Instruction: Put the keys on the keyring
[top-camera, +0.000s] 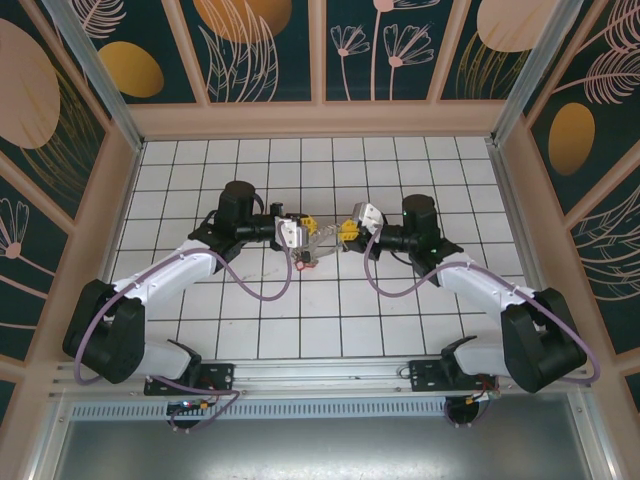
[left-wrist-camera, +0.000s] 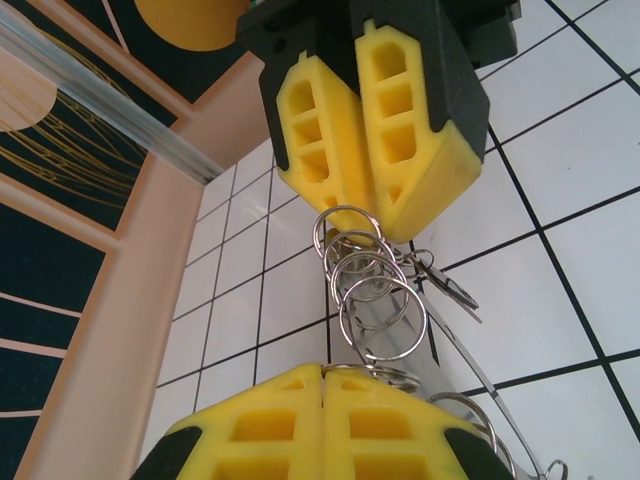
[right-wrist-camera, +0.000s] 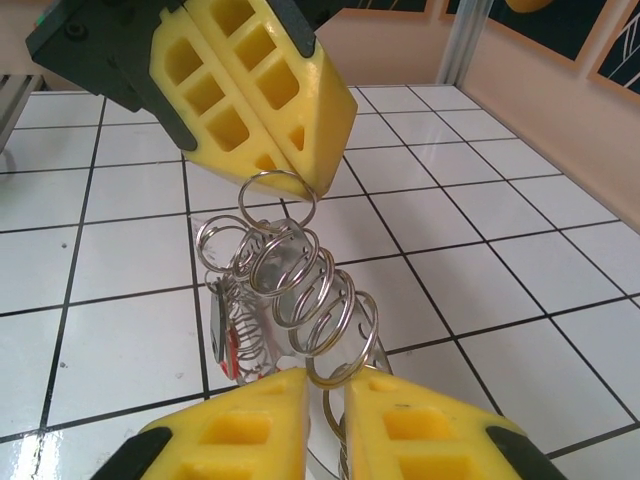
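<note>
Two end effectors meet tip to tip over the middle of the white-tiled surface (top-camera: 400, 320), lifted off the tiles, with the keyring (right-wrist-camera: 300, 280) strung between them. It shows as a short chain of overlapping silvery split rings.

The left end effector (left-wrist-camera: 322, 385) is closed to a thin seam, and one end ring of the chain comes out from between its yellow pads (left-wrist-camera: 270, 425). The right end effector (right-wrist-camera: 325, 395) is nearly closed, with only a narrow slit left, and the ring at the other end runs down into that slit. Each therefore pinches one end of the chain.

The keys (right-wrist-camera: 221, 325) hang as a small dark bunch beside the rings, with a spot of red just below them. Whether they are threaded through a ring cannot be told. In the left wrist view a thin silvery band (left-wrist-camera: 478, 365) curves away from the rings toward the lower right.

From above, rows of tiles lie between the joined tips and every edge. The peach-framed back wall (top-camera: 320, 120) and both side walls stand well apart from them. A purple cable (top-camera: 262, 292) sags below the left arm, close to the tiles.
</note>
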